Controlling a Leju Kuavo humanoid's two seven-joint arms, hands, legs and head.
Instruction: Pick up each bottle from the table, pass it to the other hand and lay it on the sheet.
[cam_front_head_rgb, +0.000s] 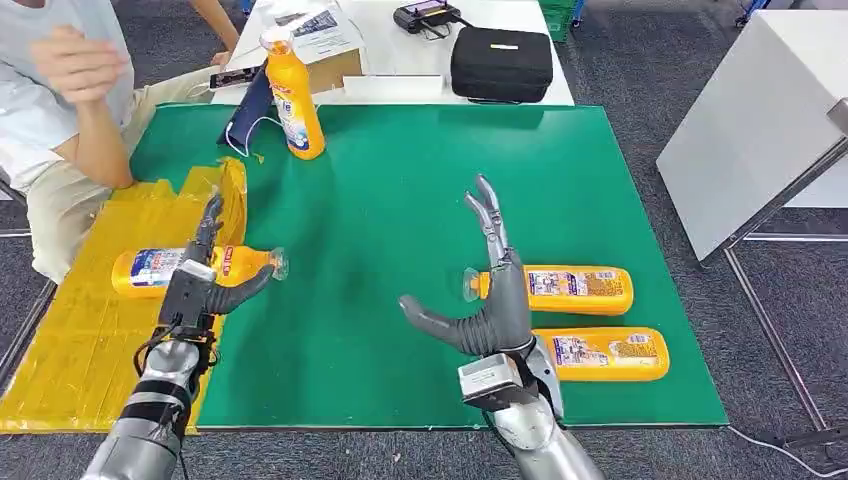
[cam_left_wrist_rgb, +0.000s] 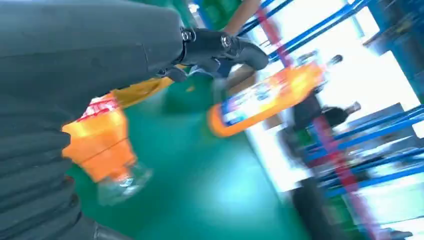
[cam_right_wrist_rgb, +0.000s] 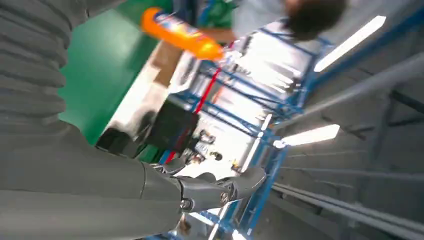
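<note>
Left hand (cam_front_head_rgb: 208, 278) open above orange bottle (cam_front_head_rgb: 165, 268), which lies sideways on yellow sheet (cam_front_head_rgb: 90, 330). Right hand (cam_front_head_rgb: 487, 300) spread, holding nothing, beside two lying bottles (cam_front_head_rgb: 590, 320) on green mat (cam_front_head_rgb: 400, 220); upright bottle (cam_front_head_rgb: 293, 95) waits far side.

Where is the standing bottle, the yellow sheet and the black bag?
standing bottle (cam_front_head_rgb: 297, 112), head view, on its label.
yellow sheet (cam_front_head_rgb: 75, 340), head view, on a bare part.
black bag (cam_front_head_rgb: 501, 65), head view, on its top.

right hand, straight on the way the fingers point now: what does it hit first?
Probably nothing near: the open right hand points up the bare green mat toward the black zip case on the white table. Depth and hand height are unclear.
</note>
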